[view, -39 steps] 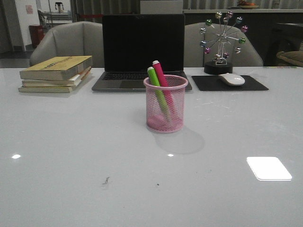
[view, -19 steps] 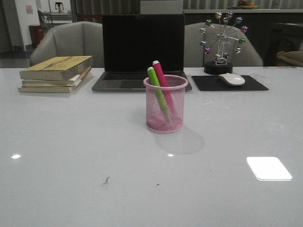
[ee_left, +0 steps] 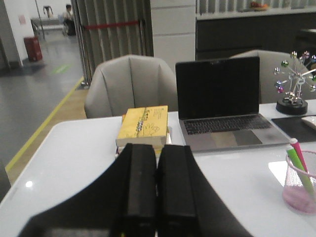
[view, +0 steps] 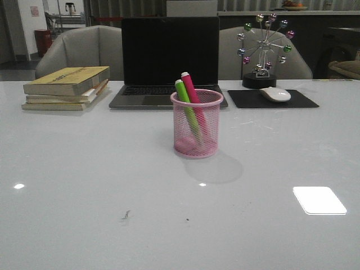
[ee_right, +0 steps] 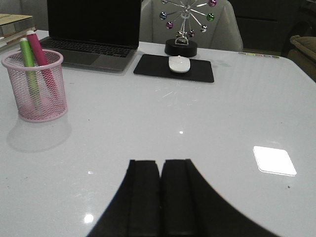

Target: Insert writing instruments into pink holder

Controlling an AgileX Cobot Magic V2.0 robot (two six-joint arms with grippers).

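Your left end effector (ee_left: 156, 197) and right end effector (ee_right: 160, 197) both sit pressed together, empty, well apart from the pink holder (view: 197, 124), green marker (view: 186, 107) and pink marker (view: 193, 95) standing inside.

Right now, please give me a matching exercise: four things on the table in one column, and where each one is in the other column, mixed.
1. green marker
2. mouse
3. stack of books
4. laptop

A. far left on the table
B. on the black pad
C. inside the pink holder
D. directly behind the holder

Pairs: 1-C, 2-B, 3-A, 4-D
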